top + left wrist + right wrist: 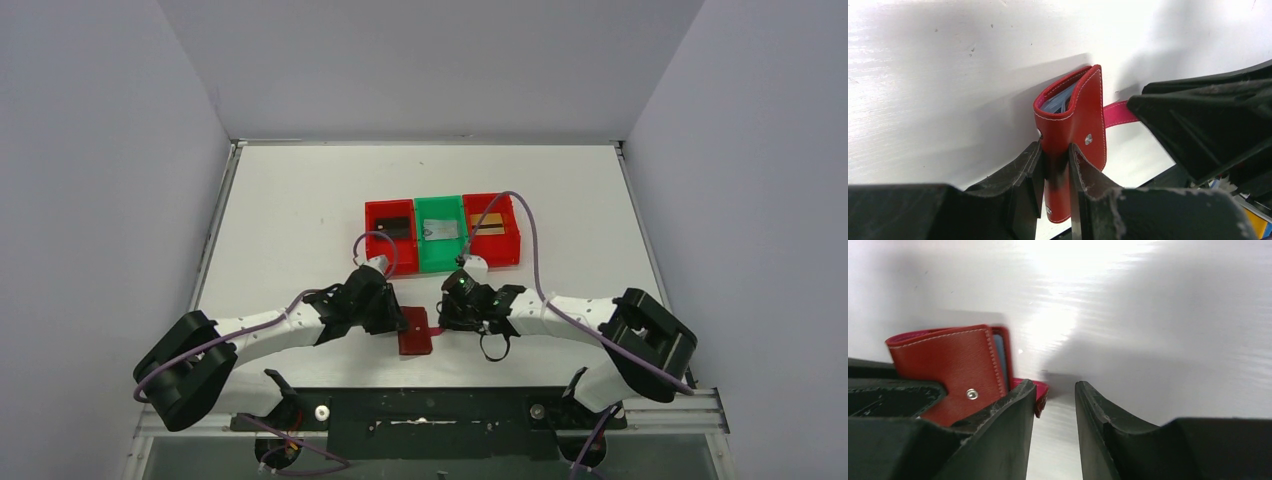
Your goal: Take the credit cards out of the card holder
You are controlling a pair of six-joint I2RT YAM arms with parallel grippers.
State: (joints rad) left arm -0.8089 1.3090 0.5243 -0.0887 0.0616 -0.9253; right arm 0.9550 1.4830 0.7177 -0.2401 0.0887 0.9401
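The dark red card holder (pixel 416 333) lies flat on the white table near the front. My left gripper (pixel 1055 150) is shut on its folded lower part (pixel 1075 125). Pale blue sleeves (pixel 1058 102) show in its open top; no card shows inside them. Its pink snap tab (pixel 1120 114) sticks out toward my right gripper (pixel 1055 387), which is open; the tab's end (pixel 1040 390) lies just beside the left fingertip, between the jaws. Three credit cards lie in the bins: a dark one (pixel 397 228), a silvery one (pixel 441 231) and a gold one (pixel 488 224).
Three bins stand in a row at the table's middle: a red bin (pixel 375 240), a green bin (pixel 440 262) and a second red bin (pixel 510 245). My right arm's purple cable (pixel 535 240) loops over the right bin. Both arms meet just in front of the bins.
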